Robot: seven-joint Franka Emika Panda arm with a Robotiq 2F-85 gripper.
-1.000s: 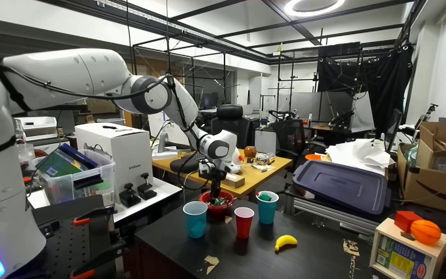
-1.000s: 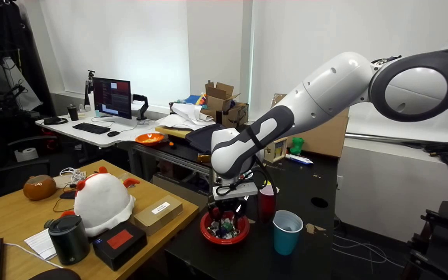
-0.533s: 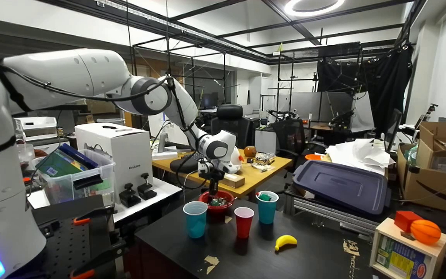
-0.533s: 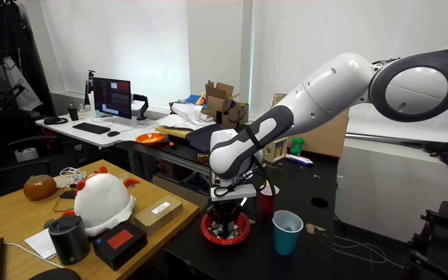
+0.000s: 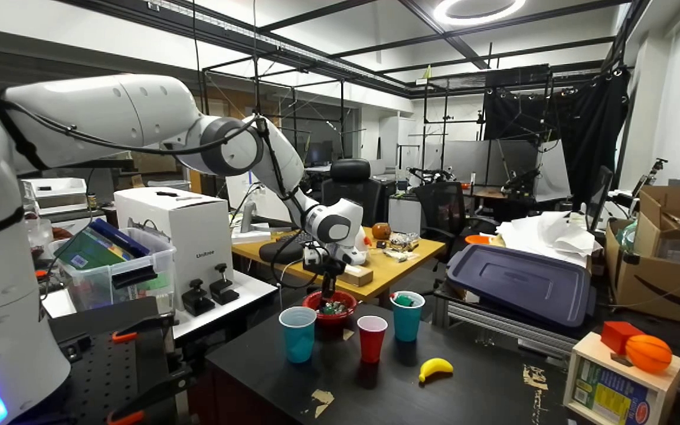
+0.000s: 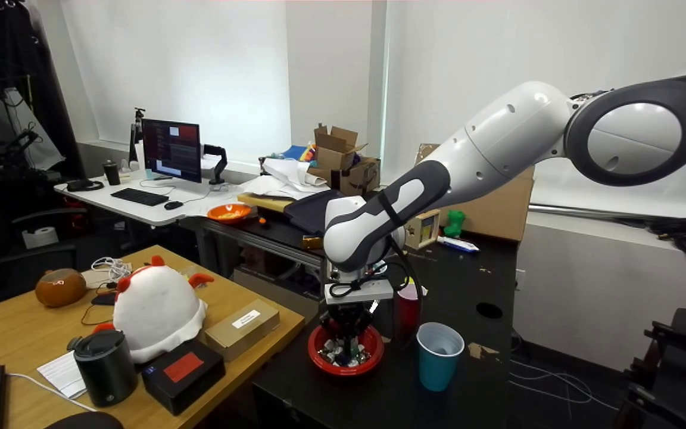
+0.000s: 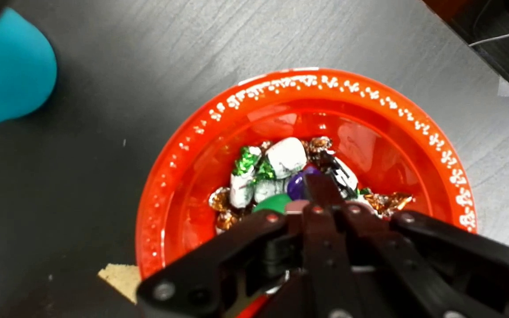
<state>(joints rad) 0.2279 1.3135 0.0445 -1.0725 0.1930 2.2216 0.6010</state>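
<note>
The jaws, foremost in the wrist view, stand fully closed, side against side, and point down into a red bowl (image 7: 360, 99) of wrapped candies (image 7: 286, 157). A purple candy (image 7: 297, 186) and a green candy (image 7: 274, 202) lie just beside the tips; dark metal covers the contact itself, so whether a scrap of wrapper is caught there cannot be told. In both exterior views the bowl stands near one corner of a black counter (image 5: 387, 395), with a teal cup (image 5: 298, 339) and a red cup (image 5: 371, 342) upright close by. An exterior view also shows a second teal cup (image 5: 406, 324), a green item (image 5: 404, 300) inside it, and a yellow banana (image 5: 436, 369) lying near the red cup. Next outward, a tan box (image 6: 224, 335) with a white label (image 6: 246, 319) sits near a black box (image 6: 197, 387) bearing a red label (image 6: 184, 366). Farther along the counter, a wooden box (image 5: 595, 353) carries a multicoloured label (image 5: 614, 392); an orange ball (image 5: 650, 353) and a red block (image 5: 618, 336) rest on its top. Beyond the counter stand a white box (image 5: 201, 227), its front lettered "Unitree" in dark type, and a cardboard box (image 5: 635, 295) marked with a dark curve.
</note>
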